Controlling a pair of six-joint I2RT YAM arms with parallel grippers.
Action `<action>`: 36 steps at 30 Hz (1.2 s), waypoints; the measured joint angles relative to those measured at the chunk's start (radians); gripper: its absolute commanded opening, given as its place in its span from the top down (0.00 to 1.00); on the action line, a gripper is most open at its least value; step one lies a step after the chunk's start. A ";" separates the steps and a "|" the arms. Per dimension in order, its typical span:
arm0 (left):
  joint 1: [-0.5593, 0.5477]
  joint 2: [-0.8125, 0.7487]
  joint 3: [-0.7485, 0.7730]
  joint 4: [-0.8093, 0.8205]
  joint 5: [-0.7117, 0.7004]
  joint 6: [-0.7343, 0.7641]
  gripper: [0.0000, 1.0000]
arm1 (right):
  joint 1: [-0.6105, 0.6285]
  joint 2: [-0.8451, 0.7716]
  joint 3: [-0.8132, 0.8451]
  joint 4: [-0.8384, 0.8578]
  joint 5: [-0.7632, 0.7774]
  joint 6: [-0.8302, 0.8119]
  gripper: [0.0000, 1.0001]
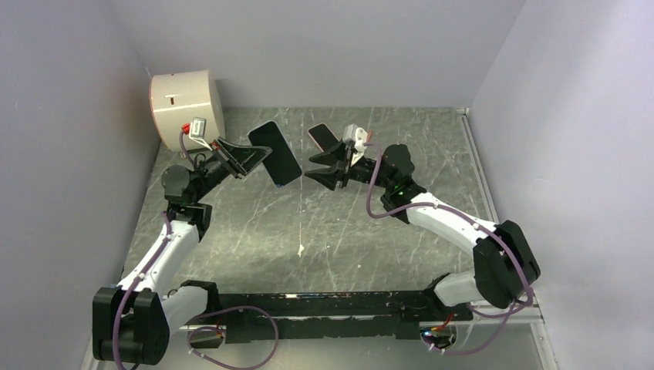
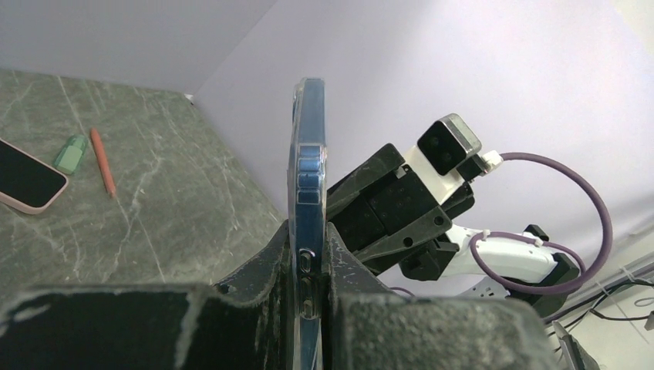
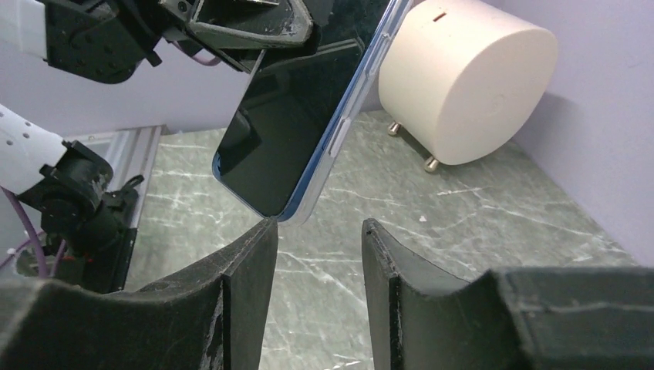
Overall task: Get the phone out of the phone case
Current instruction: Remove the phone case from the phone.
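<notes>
- The right hand [image 3: 316, 231] is spread and empty, its jaws aimed at the phone's free corner just beyond them.
- The phone [image 3: 289, 116], in its case [image 2: 308, 162], hangs above the worktop [image 1: 347, 231], with its long axis slanting down toward the right hand.
- The left hand [image 1: 251, 158] pinches the middle of a long side.

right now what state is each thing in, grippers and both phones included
phone: screen dark, tilted, off the table, inside the phone case
phone case: clear, on the phone
left gripper: shut on the phone
right gripper: open, empty, close to the phone's lower corner
pink-cased phone: flat on the table, screen up, dark
pen: lying on the table
</notes>
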 measured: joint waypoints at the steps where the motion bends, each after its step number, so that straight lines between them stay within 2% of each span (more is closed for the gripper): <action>1: 0.000 0.000 -0.003 0.008 -0.002 -0.004 0.98 | 0.000 0.005 0.000 0.014 0.000 0.016 0.54; 10: 0.002 0.000 -0.019 0.042 -0.007 -0.026 0.97 | 0.000 0.065 0.000 0.097 -0.008 0.128 0.56; 25: 0.010 0.001 -0.032 0.100 -0.014 -0.050 0.98 | 0.000 0.119 0.019 0.146 -0.049 0.204 0.59; 36: 0.017 0.055 -0.044 0.247 -0.051 -0.132 0.98 | -0.003 0.171 0.090 0.146 -0.044 0.246 0.61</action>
